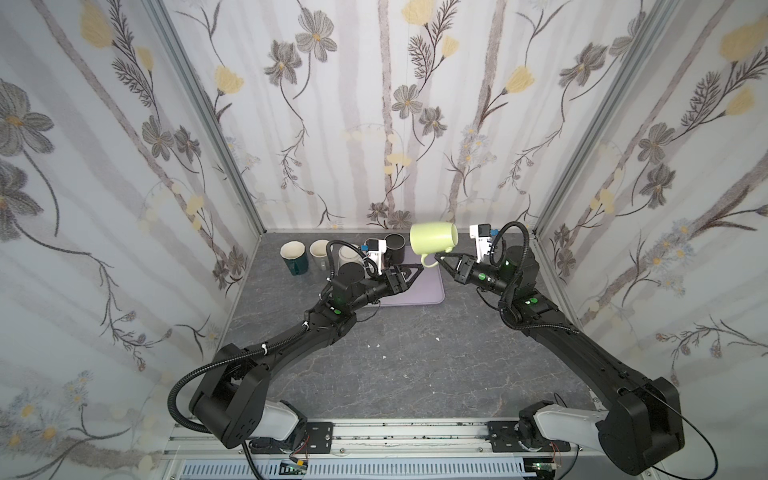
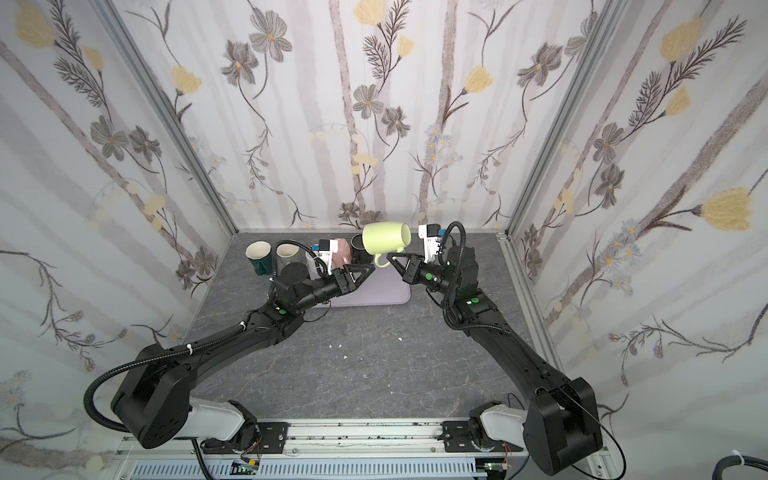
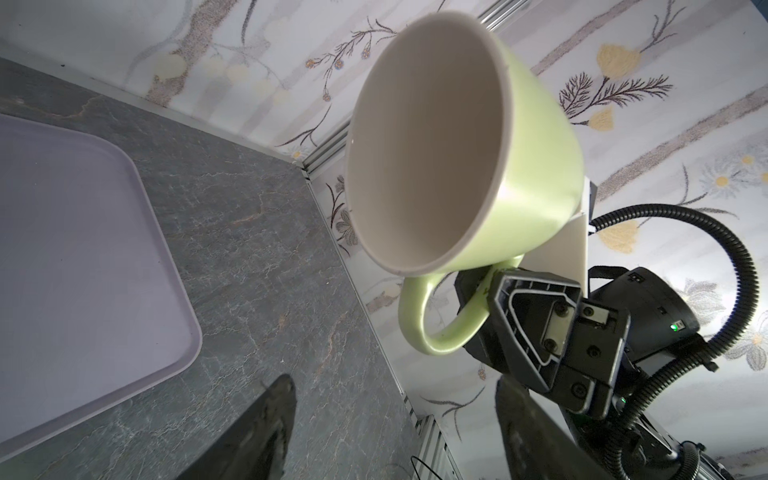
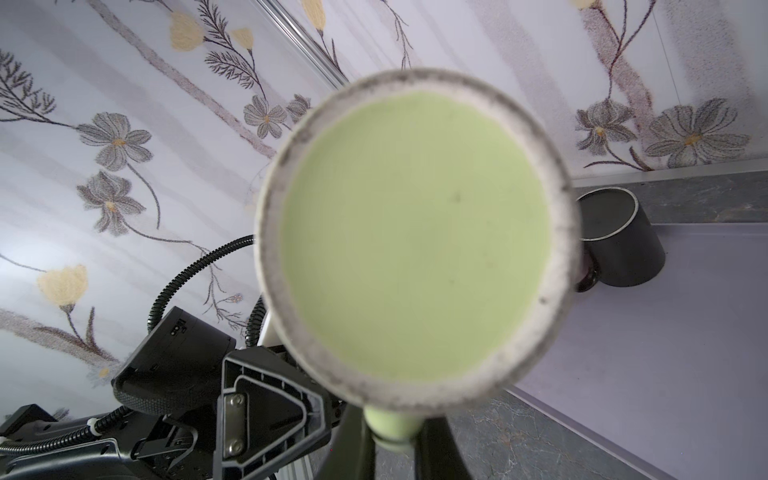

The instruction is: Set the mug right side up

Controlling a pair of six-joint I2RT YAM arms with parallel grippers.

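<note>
Obs: green mug [image 1: 434, 239] is off the table [image 1: 395, 374], in the air above the far edge of the lavender tray [image 1: 432, 291]. It lies on its side with the handle hanging underneath. The mouth faces the left arm and the base faces the right wrist camera.

Right end effector [image 1: 439, 259]: clenched on the mug's handle, carrying the whole mug by it. Right wrist view shows the two fingers [image 4: 357, 436] either side of the handle stub.

Left end effector [image 1: 417, 270]: released, jaws apart, nothing between them. It hovers low over the tray, just beside the mug, not touching.

Other: black mug [image 4: 623, 241] stands on the tray's far side. A row of mugs, dark green one [image 1: 295, 259] among them, stands left of the tray.

Step in hand (judgement): mid-rotation, roughly halfway from inverted to upright.

Next (judgement): bring the handle and the open left jaws together, so the left gripper can take the handle while the mug is still on its side in the air. A handle-only grip may let the mug swing.
</note>
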